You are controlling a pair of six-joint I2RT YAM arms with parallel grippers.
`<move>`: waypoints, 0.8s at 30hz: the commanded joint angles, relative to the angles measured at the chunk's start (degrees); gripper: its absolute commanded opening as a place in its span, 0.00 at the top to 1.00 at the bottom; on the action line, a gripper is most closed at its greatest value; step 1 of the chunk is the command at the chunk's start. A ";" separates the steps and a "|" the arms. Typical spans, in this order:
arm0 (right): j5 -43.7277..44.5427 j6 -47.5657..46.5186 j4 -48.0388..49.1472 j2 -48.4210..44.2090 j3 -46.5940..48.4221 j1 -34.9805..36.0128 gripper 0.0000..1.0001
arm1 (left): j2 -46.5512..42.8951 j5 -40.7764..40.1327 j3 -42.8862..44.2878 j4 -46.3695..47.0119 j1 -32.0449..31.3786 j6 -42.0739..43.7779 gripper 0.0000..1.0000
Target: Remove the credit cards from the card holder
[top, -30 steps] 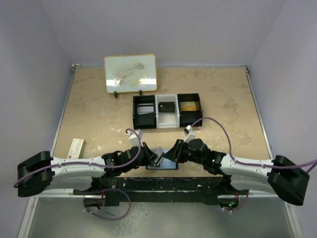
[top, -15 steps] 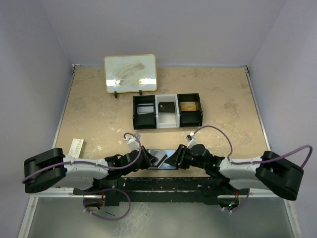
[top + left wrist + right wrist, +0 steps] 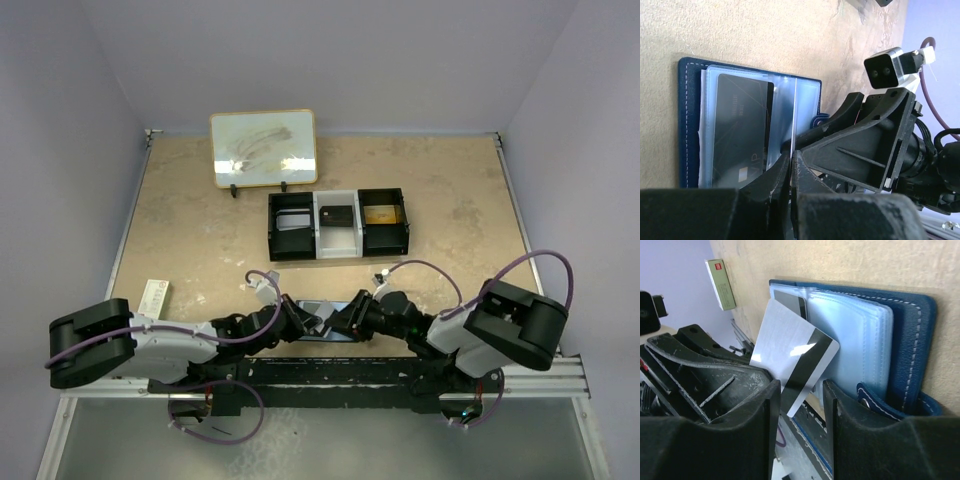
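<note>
Low on the table (image 3: pixel 200 230), at six o'clock: both arms stretched flat, one in from eight o'clock, one from four, tips nearly meeting. Between them, the card holder (image 3: pixel 910 330), open and flat. Looks light, soft and floppy, so likely to slide or lift unless pinned. Shut tight, the left gripper (image 3: pixel 791 167), seemingly pinching the white card. Partway apart, the right gripper (image 3: pixel 801 387), around the white card (image 3: pixel 790 345), fully out and tilted; not pinching it. Looks thin, stiff, slick: best taken flat by the free corner. Tucked in a pocket, the dark card (image 3: pixel 740 130).
</note>
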 commanded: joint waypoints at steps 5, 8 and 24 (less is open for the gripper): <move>2.81 6.99 14.42 6.01 -2.86 -0.21 0.72 | 0.34 -1.94 -0.79 3.37 -0.97 -2.57 1.00; 2.83 7.08 16.97 7.42 -3.04 -0.19 0.83 | -0.01 -2.00 -1.00 2.73 -1.06 -2.37 1.00; 2.29 5.50 29.21 13.66 -6.16 -0.25 1.00 | -6.46 -7.35 5.54 -21.11 -1.06 6.75 0.63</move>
